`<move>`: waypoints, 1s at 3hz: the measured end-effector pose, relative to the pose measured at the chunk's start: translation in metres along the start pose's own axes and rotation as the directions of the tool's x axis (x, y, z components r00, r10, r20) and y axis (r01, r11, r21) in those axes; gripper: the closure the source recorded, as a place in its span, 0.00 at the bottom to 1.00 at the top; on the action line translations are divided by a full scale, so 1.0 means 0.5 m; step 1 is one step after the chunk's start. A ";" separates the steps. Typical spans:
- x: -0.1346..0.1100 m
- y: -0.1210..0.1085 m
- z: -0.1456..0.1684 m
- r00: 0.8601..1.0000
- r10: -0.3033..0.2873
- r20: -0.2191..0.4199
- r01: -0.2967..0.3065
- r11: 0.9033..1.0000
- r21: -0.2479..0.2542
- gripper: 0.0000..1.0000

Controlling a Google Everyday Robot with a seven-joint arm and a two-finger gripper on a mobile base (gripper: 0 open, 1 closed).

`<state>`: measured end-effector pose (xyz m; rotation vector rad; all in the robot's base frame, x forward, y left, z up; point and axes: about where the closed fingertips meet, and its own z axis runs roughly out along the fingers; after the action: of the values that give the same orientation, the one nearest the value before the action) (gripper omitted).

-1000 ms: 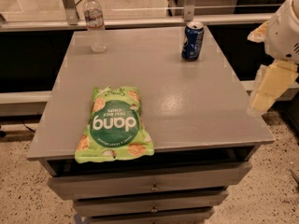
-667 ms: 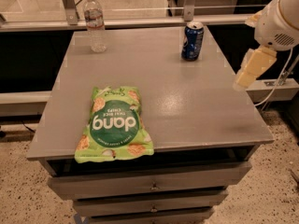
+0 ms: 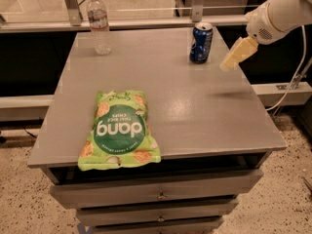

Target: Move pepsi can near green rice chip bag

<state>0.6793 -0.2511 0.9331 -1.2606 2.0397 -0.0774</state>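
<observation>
The pepsi can (image 3: 201, 43), dark blue with a silver top, stands upright near the far right corner of the grey table (image 3: 195, 111). The green rice chip bag (image 3: 119, 130), light green with a dark-green "dang" circle, lies flat at the table's front left, its lower end at the front edge. My gripper (image 3: 229, 62), cream-coloured on a white arm, hangs above the table's right edge, just right of the can and apart from it. It holds nothing that I can see.
A clear plastic water bottle (image 3: 99, 23) stands upright at the far left corner. Drawers (image 3: 156, 194) sit under the tabletop. A metal rail (image 3: 146, 21) runs behind the table. A white cable (image 3: 292, 82) hangs at the right, above speckled floor.
My arm has moved back and to the left, from beside the table's right edge to close beside the can. The can, bag and bottle have not moved.
</observation>
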 end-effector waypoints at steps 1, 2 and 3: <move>-0.019 -0.049 0.082 0.986 0.099 0.133 -0.098 0.995 -0.015 0.00; -0.043 -0.073 0.145 0.945 0.182 0.271 -0.173 0.983 -0.057 0.00; -0.078 -0.078 0.195 0.878 0.247 0.410 -0.220 0.969 -0.111 0.00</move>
<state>0.7779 -0.2101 0.8986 -0.9538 1.8032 0.3477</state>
